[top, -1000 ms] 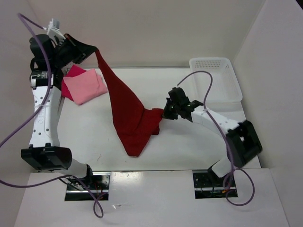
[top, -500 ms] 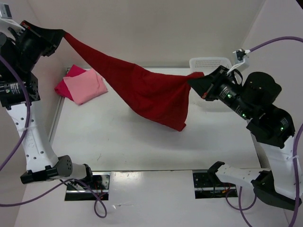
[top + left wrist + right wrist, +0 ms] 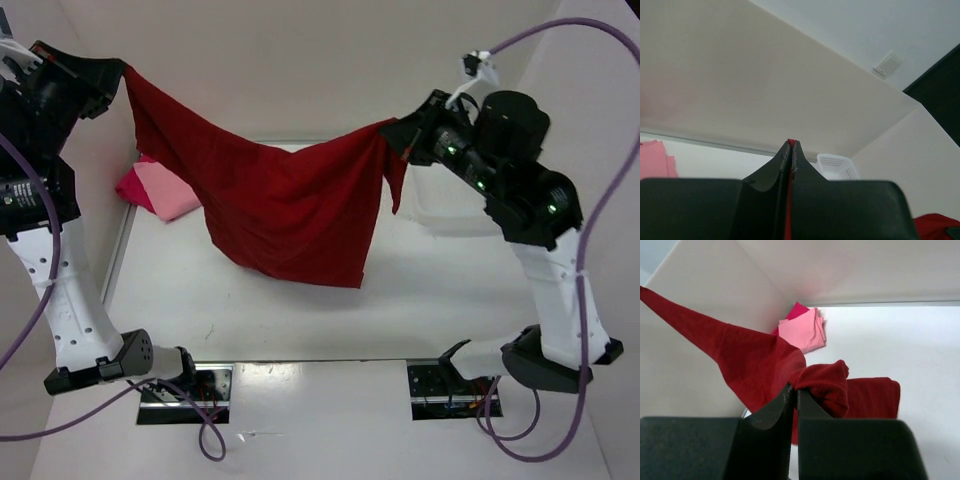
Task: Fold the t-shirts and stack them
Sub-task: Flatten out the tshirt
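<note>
The dark red t-shirt [image 3: 280,205] hangs spread in the air between my two grippers, its lower edge near the table. My left gripper [image 3: 120,72] is shut on its upper left corner, high at the far left; red cloth shows between its pads [image 3: 791,145]. My right gripper [image 3: 392,132] is shut on the shirt's upper right corner; in the right wrist view [image 3: 794,389] the cloth [image 3: 760,365] bunches at the fingertips. The pale pink t-shirt [image 3: 172,190] lies folded on top of the crimson-pink t-shirt [image 3: 132,185] at the table's far left, also visible in the right wrist view [image 3: 802,330].
The white lattice basket [image 3: 455,205] stands at the back right, partly behind my right arm; it also shows in the left wrist view [image 3: 836,166]. White walls enclose the table on the left, back and right.
Both grippers have risen and spread apart, lifting the dark red shirt off the table and stretching it out wide. The right arm swung up from low over the table to high at the right.
</note>
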